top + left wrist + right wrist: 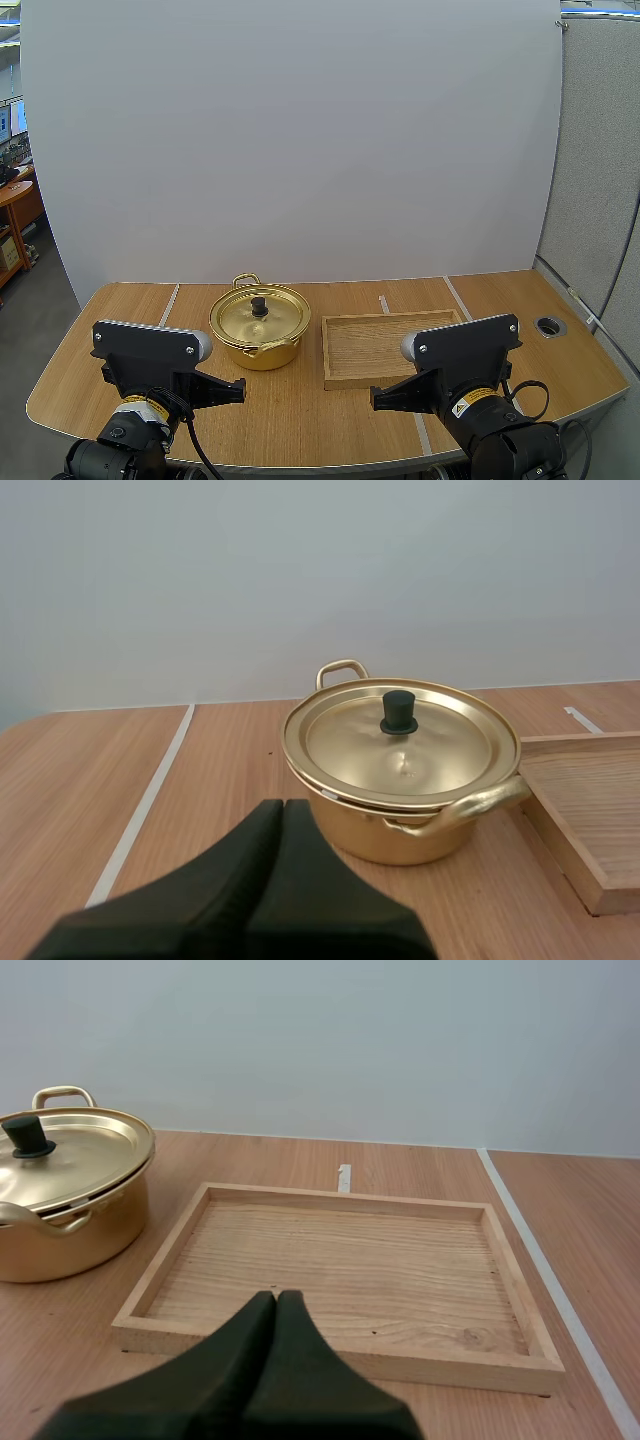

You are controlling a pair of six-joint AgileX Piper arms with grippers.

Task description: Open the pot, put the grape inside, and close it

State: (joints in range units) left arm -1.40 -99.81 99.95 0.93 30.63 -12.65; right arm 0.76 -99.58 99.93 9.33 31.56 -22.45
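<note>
Wooden table [300, 420] carries a lidded gold pot [259, 328] beside a tray [380, 350]. Left gripper [283, 808] and right gripper [276, 1298] are both clenched, holding nothing.

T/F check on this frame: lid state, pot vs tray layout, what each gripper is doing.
1. The lid sits on the pot. True.
2. In the high view, the wooden tray lies to the left of the pot. False: it lies to the pot's right, close beside it.
3. The left gripper is shut on nothing, pointing toward the pot. True.
4. The right gripper pinches the lid's knob. False: it is shut on nothing, on the near side of the wooden tray and away from the pot.
</note>
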